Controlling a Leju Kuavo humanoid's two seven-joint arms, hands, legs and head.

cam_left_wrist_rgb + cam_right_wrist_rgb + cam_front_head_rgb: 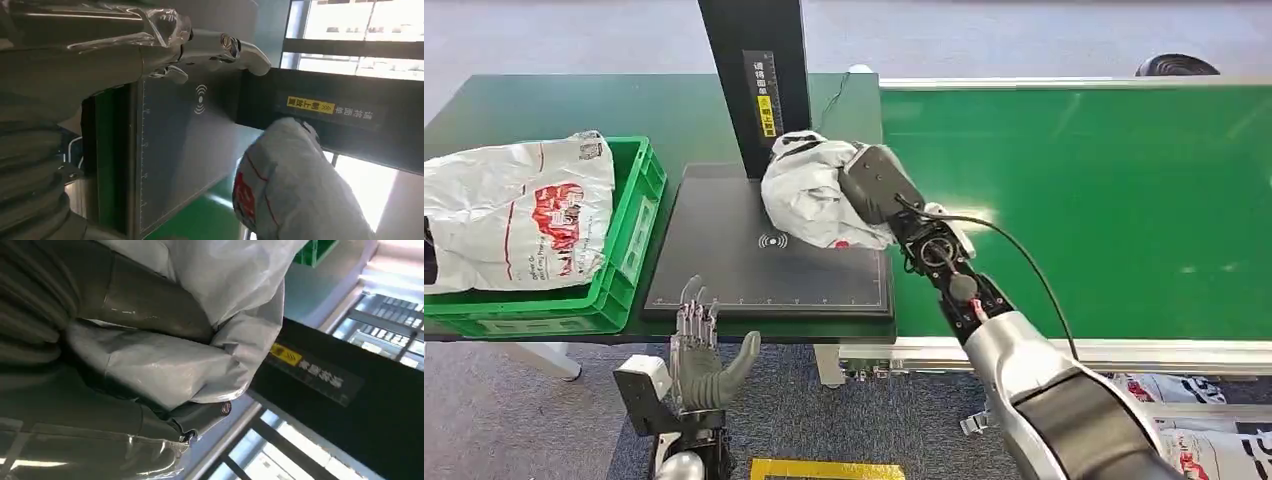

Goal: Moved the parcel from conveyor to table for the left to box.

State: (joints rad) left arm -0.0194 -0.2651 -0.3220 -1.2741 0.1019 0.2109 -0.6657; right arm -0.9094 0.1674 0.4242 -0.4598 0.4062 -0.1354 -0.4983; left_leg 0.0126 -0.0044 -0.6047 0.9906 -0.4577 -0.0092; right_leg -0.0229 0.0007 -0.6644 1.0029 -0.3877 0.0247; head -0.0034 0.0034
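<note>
Far left, a green crate [632,236] sits on the dark green table [544,105], holding a white bag with red print [519,210] that bulges over its rim. Just right of the crate lies the black scanner pad [754,265], a wireless symbol at its middle; a black post [756,80] with a yellow label rises from its back edge. Left hand [699,355] hovers low in front of the table's near edge, before the pad's near left corner, fingers apart and upright, holding nothing. The parcel [809,192], a crumpled white plastic bag with some red and black marking, is held in the air above the pad's far right part, in front of the post. Right hand [879,185] grips the parcel from its right side; in the right wrist view the fingers [150,300] press into the bag's folds. The right arm reaches in across the green conveyor belt [1104,200], which runs off to the right beside the pad.
</note>
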